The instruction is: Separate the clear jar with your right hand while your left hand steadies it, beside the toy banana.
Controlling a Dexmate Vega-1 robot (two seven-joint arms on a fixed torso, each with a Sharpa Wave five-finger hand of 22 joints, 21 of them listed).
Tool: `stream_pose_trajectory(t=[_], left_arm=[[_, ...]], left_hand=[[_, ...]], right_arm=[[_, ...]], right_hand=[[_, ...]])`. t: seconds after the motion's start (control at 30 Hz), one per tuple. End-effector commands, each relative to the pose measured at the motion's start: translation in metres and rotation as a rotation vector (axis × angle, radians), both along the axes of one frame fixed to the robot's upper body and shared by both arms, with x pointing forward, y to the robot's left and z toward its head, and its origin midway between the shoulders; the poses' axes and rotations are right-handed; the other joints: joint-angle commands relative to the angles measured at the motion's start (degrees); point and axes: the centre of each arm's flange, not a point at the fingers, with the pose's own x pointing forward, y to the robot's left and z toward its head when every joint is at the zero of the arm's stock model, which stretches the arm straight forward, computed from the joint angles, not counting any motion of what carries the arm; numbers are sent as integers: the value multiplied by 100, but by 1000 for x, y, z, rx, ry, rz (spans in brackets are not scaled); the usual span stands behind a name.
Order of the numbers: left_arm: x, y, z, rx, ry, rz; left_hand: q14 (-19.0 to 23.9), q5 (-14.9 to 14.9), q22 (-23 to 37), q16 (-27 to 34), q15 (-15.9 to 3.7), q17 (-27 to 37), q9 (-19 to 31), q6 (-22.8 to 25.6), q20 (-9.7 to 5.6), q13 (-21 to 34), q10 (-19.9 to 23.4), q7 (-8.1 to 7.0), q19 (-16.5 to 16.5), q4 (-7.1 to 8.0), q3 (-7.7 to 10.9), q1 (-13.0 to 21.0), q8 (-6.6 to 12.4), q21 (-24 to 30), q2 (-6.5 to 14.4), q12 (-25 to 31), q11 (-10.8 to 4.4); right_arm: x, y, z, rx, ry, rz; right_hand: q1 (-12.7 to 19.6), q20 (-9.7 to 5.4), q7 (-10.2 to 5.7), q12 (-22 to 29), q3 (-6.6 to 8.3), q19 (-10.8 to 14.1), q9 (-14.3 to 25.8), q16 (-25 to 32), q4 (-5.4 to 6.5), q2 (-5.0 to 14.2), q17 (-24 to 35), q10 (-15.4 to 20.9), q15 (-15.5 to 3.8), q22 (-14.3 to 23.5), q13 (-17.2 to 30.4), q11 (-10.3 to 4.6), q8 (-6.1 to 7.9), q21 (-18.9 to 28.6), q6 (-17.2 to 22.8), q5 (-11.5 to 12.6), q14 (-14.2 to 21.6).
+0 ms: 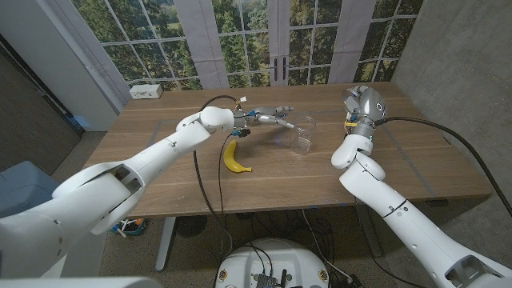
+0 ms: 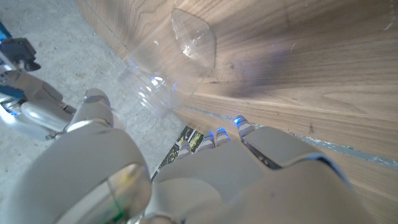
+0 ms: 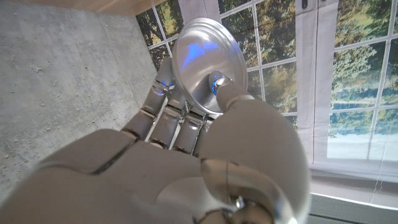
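The clear jar (image 1: 303, 134) stands open-mouthed and upright near the middle of the wooden table (image 1: 416, 168). My left hand (image 1: 267, 118) reaches in from its left but is open and does not hold it; in the left wrist view the jar (image 2: 184, 53) stands just beyond the thumb and the fingers (image 2: 214, 135) of my left hand (image 2: 205, 180). My right hand (image 1: 362, 103) is raised above the table's right side, apart from the jar, and grips the silver lid (image 3: 204, 62) with its fingertips (image 3: 163, 87). The yellow toy banana (image 1: 234, 158) lies on the table just in front of my left hand.
A white box (image 1: 146, 91) sits at the table's far left corner. A black cable (image 1: 210, 188) hangs from my left arm across the table near the banana. Large windows stand behind the far edge, and a grey wall rises on the right.
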Motion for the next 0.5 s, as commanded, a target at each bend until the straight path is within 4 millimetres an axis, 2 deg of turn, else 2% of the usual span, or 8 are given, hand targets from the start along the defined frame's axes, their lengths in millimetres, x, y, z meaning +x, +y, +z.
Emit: stream_pose_trajectory(t=[0.03, 0.1, 0.3, 0.37, 0.5], left_arm=[[-11, 24, 2, -253, 23, -78], [-10, 25, 0, -286, 61, -108], [-10, 35, -2, -378, 79, -145], [-12, 38, -2, -406, 76, -150], [-14, 42, -3, -447, 72, -158]], left_hand=[[-1268, -6, 11, 62, -162, 11, -19, -1017, -176, -25, -1451, -140, -646, 247, -90, -550, 67, 69, 167, 66, -239], [-1268, 9, 8, 70, -249, 14, -28, -906, -180, -38, -1439, -168, -653, 387, -111, -818, 77, 79, 317, 64, -309], [-1172, 77, -4, 83, -531, -14, -54, -479, -499, -80, -1275, -334, -758, 731, -132, -1492, 98, 82, 758, 71, -659], [-1151, 86, -5, 86, -572, -16, -56, -434, -525, -85, -1253, -347, -753, 785, -140, -1587, 94, 86, 809, 69, -693], [-1065, 135, -9, 87, -675, -26, -65, -262, -638, -98, -1138, -349, -696, 982, -147, -1905, 84, 110, 1006, 68, -810]], right_arm=[[5, 11, 9, -12, 141, -7], [6, 12, 10, -13, 167, -18], [13, 14, 13, -18, 252, -52], [15, 14, 13, -22, 276, -58], [20, 14, 13, -19, 316, -74]], right_hand=[[-81, -127, 76, 71, -31, 148, 0, 48, 15, -63, 26, 154, -602, 13, 14, 20, -5, 132, 9, -32, 126], [-112, -121, 82, 79, -52, 184, -2, 70, 22, -87, 41, 178, -590, 12, 25, 30, -5, 165, 13, -47, 165], [-224, -66, 136, 140, -118, 286, -7, 95, 43, -170, 85, 380, -559, -2, 47, 50, 9, 263, 59, -101, 196], [-264, -63, 145, 152, -136, 275, -9, 97, 55, -190, 93, 421, -544, -8, 53, 52, 24, 272, 101, -117, 200], [-341, -42, 165, 186, -156, 245, -13, 70, 77, -218, 90, 545, -537, -20, 58, 52, 40, 287, 147, -149, 182]])
